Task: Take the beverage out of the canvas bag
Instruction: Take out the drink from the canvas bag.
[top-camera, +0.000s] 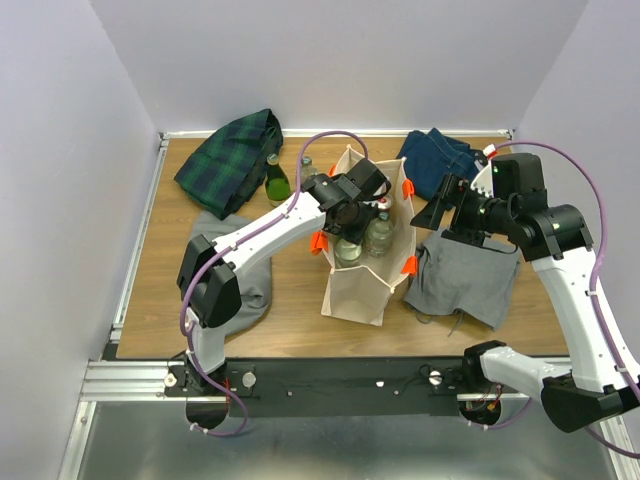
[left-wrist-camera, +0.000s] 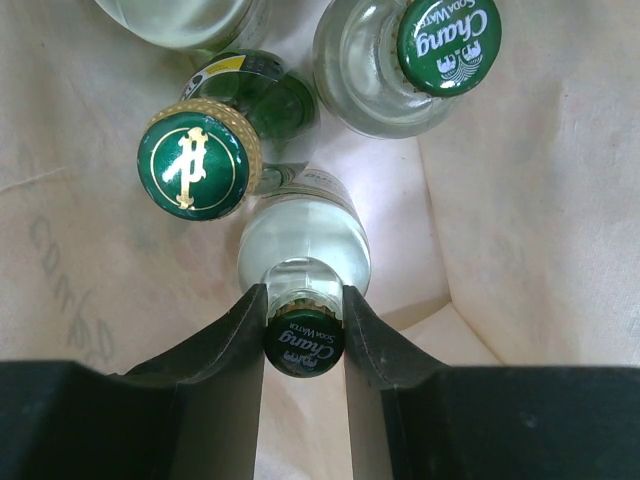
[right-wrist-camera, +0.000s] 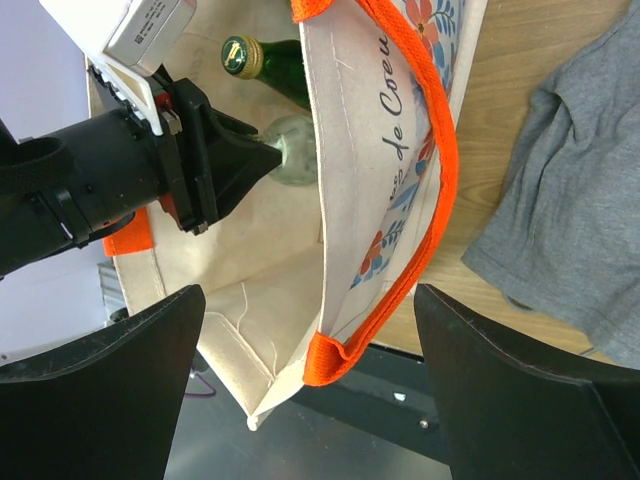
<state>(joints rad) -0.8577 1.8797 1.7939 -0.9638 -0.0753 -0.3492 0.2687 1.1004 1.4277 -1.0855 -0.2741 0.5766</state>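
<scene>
One clear soda-water bottle (left-wrist-camera: 303, 240) stands upright inside the canvas bag (top-camera: 355, 290), and my left gripper (left-wrist-camera: 305, 300) is clamped tight on its neck just under the green cap (left-wrist-camera: 303, 345). My right gripper (top-camera: 437, 208) hangs just beside the bag, jaws spread wide, holding nothing.

The gripper (left-wrist-camera: 304, 315) pinches a clear bottle (left-wrist-camera: 303, 240) by its neck, under a green cap. Beyond stand a green bottle (left-wrist-camera: 272, 105) and a second clear bottle (left-wrist-camera: 365, 70), inside a beige bag (left-wrist-camera: 540, 200).
</scene>
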